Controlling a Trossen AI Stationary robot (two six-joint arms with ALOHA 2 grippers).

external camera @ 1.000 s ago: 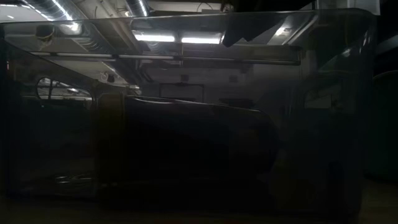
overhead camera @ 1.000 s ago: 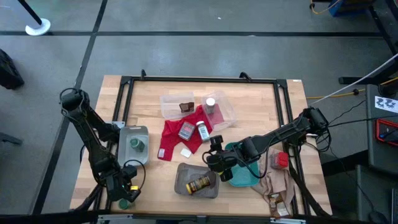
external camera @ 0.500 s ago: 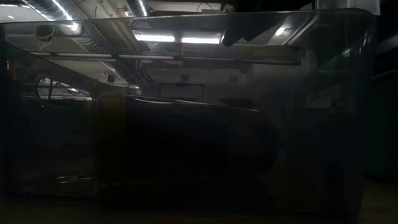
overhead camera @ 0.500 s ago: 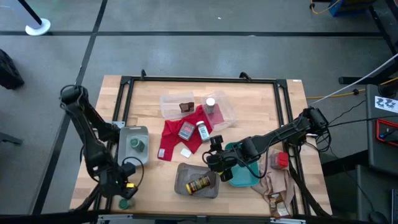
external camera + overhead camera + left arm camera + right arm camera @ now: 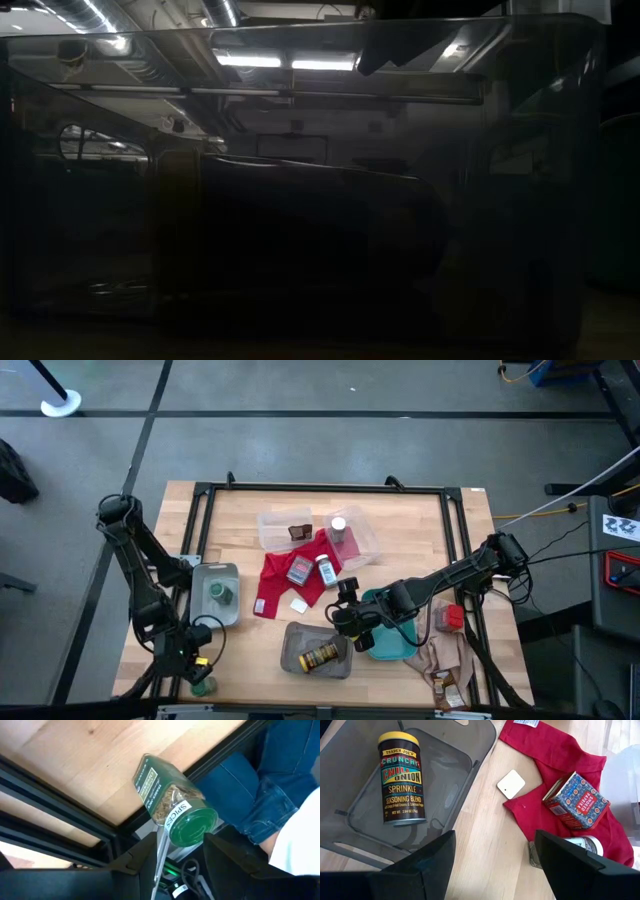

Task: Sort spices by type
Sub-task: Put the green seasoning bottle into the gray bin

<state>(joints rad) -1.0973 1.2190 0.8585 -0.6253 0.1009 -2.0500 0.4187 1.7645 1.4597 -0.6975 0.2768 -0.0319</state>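
At the counter's near left corner, the left hand is above a green-lidded spice jar, while the right hand hovers open; tins and bottles on the red cloth remain unsorted.

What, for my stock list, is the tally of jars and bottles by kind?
Green-lidded jars: 2
White-capped bottles: 2
Yellow-labelled jar: 1
Total: 5
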